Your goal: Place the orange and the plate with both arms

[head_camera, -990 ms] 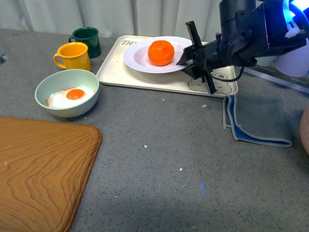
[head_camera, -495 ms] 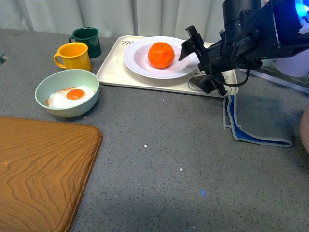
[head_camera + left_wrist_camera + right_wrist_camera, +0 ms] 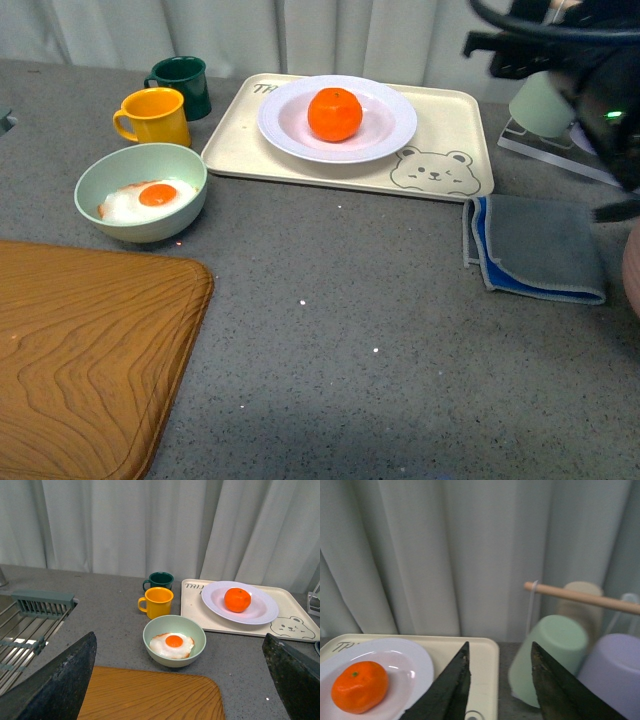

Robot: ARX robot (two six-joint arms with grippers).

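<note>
Orange resting on the white plate, plate on the cream bear tray, right gripper raised near the curtain, fingers apart and empty, left gripper spread wide, holding nothing

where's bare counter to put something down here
Most bare counter lies in the middle: in front of the tray, right of the wooden board, left of the cloth. Crowded at the back left, where the bowl, yellow mug and green mug cluster.
</note>
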